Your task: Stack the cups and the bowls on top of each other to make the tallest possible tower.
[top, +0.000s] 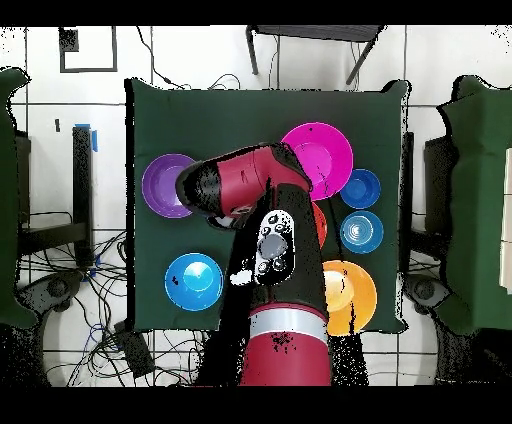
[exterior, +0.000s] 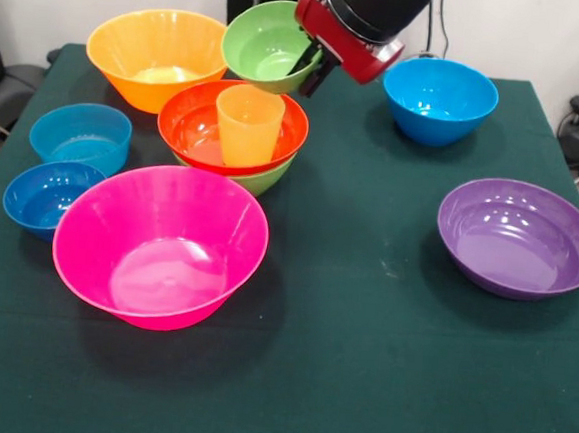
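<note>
My gripper is shut on the right rim of a small green bowl and holds it tilted in the air, just behind and above the tower. The tower is a medium green bowl with a red-orange bowl nested in it and the translucent yellow cup standing upright inside that. In the overhead view the arm hides the gripper and most of the tower; only a sliver of the red-orange bowl shows.
A large pink bowl sits in front of the tower and a large orange bowl behind it on the left. A light-blue bowl and a small blue bowl sit at the left. A blue bowl and a purple bowl sit at the right.
</note>
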`<action>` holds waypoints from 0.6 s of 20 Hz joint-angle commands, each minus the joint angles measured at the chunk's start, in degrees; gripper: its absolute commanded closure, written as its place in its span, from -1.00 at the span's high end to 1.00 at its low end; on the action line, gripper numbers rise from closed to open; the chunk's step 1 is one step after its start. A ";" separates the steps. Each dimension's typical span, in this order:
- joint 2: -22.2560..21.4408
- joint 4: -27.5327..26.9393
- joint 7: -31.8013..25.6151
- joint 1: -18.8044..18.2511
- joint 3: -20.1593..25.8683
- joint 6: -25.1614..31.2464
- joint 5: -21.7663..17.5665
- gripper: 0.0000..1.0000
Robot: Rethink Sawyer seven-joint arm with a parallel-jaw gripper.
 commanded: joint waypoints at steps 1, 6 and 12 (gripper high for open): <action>2.52 1.82 2.78 2.83 -1.22 -6.60 -5.72 -1.00; 2.95 1.29 1.29 2.86 -2.34 -7.98 -4.93 -1.00; 3.77 1.70 1.83 3.24 -3.38 -10.27 -4.11 -1.00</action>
